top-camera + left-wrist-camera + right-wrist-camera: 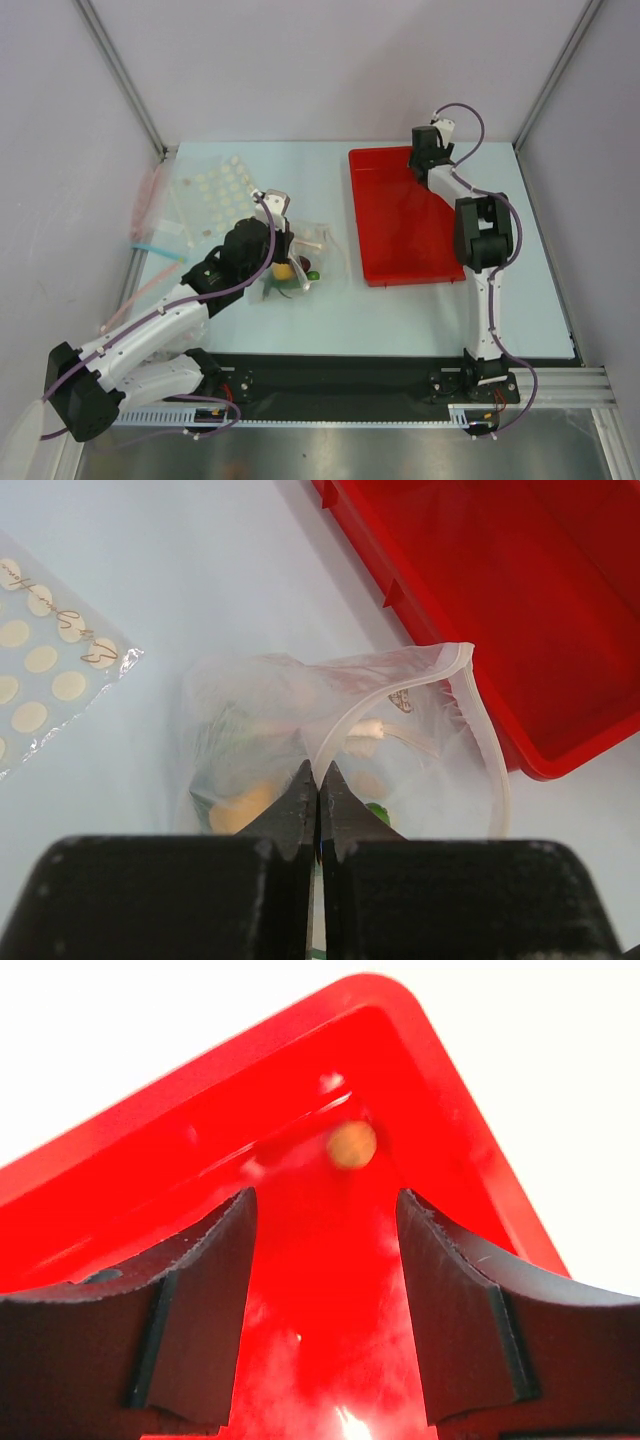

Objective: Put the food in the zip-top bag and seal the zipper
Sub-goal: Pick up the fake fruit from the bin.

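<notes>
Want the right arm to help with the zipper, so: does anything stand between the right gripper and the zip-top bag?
Only the red tray's left wall: the right gripper hangs open over the tray's far end, and the zip-top bag lies left of that wall. Nothing else visible stands between them.

Plain pale grey panels (pixel 330 60) close in three sides, with aluminium posts (pixel 122 75) at the back corners. The table (pixel 420 310) is pale blue-white, evenly lit, a black strip (pixel 350 372) along its near edge, brushed metal (pixel 350 455) beyond that.
</notes>
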`<state>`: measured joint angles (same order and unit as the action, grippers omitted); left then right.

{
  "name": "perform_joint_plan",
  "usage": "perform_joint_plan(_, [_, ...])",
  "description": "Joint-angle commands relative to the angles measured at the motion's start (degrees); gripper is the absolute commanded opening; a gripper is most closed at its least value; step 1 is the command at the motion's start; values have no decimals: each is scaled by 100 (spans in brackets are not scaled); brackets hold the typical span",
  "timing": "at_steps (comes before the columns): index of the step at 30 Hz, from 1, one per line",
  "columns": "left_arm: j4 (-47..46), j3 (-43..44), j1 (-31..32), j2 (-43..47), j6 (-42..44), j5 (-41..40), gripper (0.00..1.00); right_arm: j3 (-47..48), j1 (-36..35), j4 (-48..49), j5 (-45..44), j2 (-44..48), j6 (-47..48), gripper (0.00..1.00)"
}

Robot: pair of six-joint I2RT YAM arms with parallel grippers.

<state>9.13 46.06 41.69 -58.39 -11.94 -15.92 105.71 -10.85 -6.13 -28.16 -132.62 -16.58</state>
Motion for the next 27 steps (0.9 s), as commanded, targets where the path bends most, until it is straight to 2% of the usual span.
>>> perform_joint_plan(1, [-148,105,-47,38,17,-69,0,537,92,-125,-110,-412,155,62])
perform_joint_plan(12, [-157,61,-47,144,17,-86,0,1329,487,-705,584,-1082,-144,59])
perform_joint_plan(15, [-148,69,-38,144,8,-95,0,1329,523,-644,522,-1082,-144,57])
perform_joint_plan(19, [-165,52,-38,179,17,-95,0,1347,523,-381,627,-1100,58,50])
perform_joint_plan(27, [-148,43,-47,196,17,-165,0,1347,417,94,162,-1152,655,49])
